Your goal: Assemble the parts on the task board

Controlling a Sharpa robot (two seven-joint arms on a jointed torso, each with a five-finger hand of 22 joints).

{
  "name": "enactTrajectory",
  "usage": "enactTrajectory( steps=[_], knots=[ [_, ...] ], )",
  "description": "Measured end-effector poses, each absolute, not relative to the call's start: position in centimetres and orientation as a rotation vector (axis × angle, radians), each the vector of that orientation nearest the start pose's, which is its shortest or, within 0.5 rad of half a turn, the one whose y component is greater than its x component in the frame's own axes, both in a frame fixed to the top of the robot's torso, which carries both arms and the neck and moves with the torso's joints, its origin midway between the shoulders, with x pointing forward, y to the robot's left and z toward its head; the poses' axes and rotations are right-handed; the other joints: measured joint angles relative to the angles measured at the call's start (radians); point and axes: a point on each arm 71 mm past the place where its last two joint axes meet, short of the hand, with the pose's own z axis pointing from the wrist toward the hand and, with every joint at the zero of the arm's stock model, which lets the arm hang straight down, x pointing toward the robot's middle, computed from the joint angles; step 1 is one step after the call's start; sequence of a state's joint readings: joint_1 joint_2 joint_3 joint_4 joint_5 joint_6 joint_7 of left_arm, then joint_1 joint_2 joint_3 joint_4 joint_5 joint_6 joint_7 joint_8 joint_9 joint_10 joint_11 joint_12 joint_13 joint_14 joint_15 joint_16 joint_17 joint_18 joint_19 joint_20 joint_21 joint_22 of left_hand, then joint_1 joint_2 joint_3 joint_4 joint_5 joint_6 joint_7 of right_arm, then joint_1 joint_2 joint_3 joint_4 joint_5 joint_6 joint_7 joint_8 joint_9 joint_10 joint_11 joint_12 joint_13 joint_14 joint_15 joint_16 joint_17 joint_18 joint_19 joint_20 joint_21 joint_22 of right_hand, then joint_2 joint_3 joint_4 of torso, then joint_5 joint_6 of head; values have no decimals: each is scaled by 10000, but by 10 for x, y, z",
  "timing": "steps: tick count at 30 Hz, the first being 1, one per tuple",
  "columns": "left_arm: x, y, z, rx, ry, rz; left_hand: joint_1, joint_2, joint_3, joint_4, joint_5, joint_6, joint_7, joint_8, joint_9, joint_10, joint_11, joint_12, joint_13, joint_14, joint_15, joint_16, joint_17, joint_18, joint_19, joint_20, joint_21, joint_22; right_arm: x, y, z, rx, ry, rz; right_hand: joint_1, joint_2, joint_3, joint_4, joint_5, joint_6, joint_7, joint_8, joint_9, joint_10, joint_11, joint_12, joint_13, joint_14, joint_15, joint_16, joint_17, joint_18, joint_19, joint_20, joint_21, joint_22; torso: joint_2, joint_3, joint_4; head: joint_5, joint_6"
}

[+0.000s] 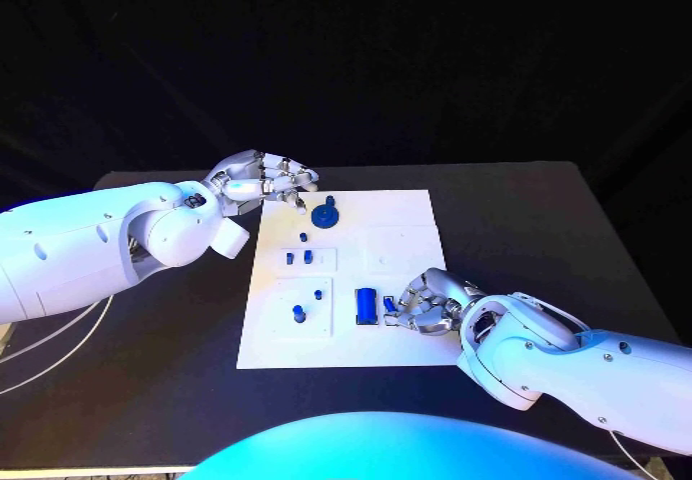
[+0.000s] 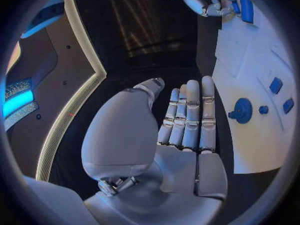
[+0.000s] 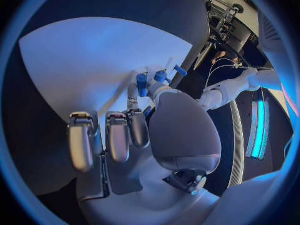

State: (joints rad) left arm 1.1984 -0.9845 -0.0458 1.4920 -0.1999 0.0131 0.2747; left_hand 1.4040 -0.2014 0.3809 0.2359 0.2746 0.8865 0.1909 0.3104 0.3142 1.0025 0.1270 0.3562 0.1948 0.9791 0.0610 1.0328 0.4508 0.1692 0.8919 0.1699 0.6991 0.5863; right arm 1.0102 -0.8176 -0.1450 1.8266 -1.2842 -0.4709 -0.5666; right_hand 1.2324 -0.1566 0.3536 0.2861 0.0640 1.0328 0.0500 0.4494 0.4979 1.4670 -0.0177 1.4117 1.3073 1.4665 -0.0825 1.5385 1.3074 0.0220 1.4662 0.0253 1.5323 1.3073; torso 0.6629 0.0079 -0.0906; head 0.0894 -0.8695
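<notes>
Head view: blue block (image 1: pixel 366 305) lies just beside right hand (image 1: pixel 427 301).

left hand (image 1: pixel 267 180) flat, fingers straight, right hand (image 1: pixel 428 302) curled downward

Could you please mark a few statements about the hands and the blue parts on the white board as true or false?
1. The left hand holds the round blue disc part. False: it holds nothing, with its fingers straight beside the disc.
2. The white task board lies on the black table. True.
3. The right hand is at the board's far edge. False: it is over the board's near half, beside the blue rectangular block.
4. The round blue disc part lies near the board's far left corner. True.
</notes>
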Motion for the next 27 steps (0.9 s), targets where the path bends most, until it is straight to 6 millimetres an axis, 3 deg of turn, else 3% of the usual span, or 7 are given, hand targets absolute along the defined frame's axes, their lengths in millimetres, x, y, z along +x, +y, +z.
enactTrajectory(
  steps=[19, 27],
  knots=[
    [479, 270, -187, -9310, 17058, -15379, 0, 0, -1, 57, 0, 0, 0, 0, -2, 0, 0, 0, -1, 0, 0, 0, 7, 0, 36, -37, -37, -22, 364, -134, -281, 2880, 20779, 6245, -1256, 368, -41, 41, 1, 0, 0, -2, -14, 0, 0, 0, 0, 0, 1, 0, -1, 0, 0, 0, -6, 8, -1, 11, -4, -20, -5],
    [480, 271, -187, -9318, 17082, -15367, 0, 0, -1, 57, 0, 0, 0, 0, -3, -37, 37, 0, -2, 0, 0, 0, 6, 0, 36, -37, -37, -22, 363, -134, -279, 2826, 20631, 6310, -1692, 275, -184, 66, 1, 0, 0, 36, -3, 0, 0, 0, -1, 0, 1, -1, 3, 0, 0, 1, -7, 7, -2, 11, -4, -21, -13]
  ],
)
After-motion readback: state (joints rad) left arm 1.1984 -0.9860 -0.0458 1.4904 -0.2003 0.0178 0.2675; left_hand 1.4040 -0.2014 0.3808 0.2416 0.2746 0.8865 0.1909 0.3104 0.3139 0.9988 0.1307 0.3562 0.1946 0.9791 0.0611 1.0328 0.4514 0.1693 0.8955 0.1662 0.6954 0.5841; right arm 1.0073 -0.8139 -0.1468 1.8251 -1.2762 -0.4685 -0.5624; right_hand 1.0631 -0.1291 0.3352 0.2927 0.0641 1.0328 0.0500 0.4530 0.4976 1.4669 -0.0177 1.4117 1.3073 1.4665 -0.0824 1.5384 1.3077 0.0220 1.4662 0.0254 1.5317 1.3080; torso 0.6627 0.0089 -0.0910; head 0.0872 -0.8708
